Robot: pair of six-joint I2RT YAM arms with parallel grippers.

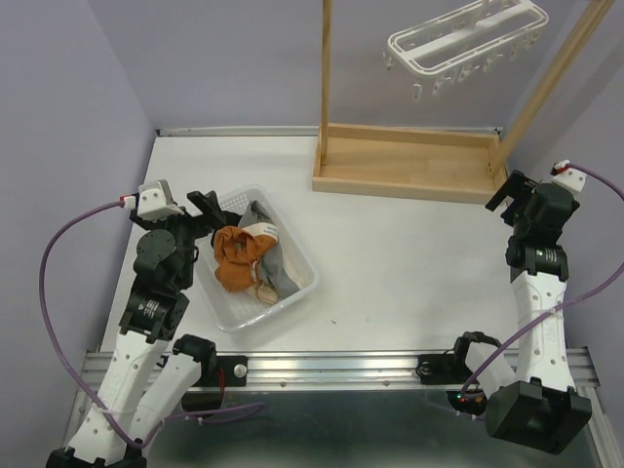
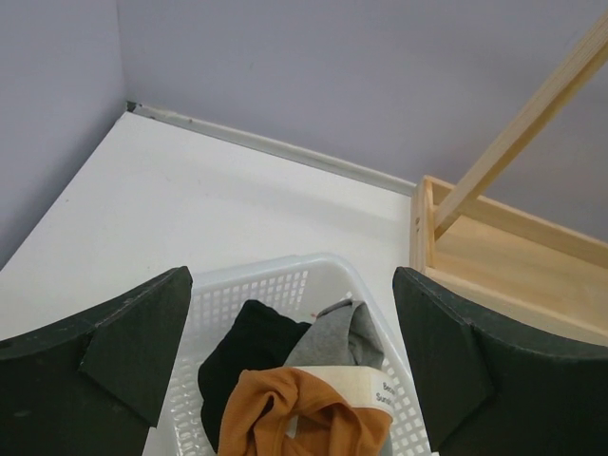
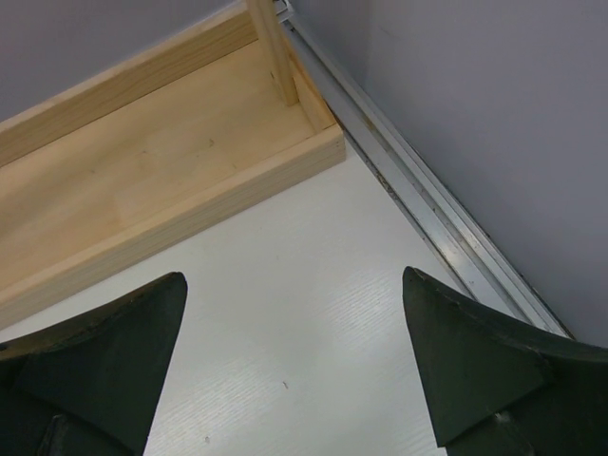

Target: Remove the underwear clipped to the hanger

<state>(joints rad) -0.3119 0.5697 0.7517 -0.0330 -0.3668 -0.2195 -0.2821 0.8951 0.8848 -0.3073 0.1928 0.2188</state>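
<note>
Since the hanger (image 1: 468, 39) looks bare — underwear (image 1: 239, 258) in the basket (image 1: 278, 307) — left gripper (image 1: 210, 207) and right gripper (image 1: 507, 193), fingers apart and empty, should park clear of it.

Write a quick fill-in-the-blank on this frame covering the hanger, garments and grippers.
1. The hanger has ____ garments clipped to it.
2. The underwear lies piled in a ____ plastic basket.
3. The left gripper and the right gripper both stand ____.
4. The wooden stand sits on the ____ arm's side of the table.

Missing words: no; white; open; right
</note>
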